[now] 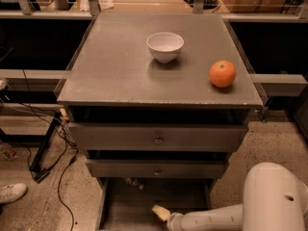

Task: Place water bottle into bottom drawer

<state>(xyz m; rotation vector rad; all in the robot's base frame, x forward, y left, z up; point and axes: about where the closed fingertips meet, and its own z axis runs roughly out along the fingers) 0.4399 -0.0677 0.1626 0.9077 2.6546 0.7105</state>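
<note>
Hand (161,211) — in bottom drawer (132,203), near its front | grip state: open, empty

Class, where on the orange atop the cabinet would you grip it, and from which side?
I would grip the orange across its middle, from above: it is round and stands apart from the white bowl. The tool is down at the bottom drawer.

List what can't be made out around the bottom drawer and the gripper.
1. Water bottle: cannot be picked out; a small speck at the drawer's back is too tiny to name.
2. Drawer's front: cut off by the picture's bottom edge and partly covered by the white arm.
</note>
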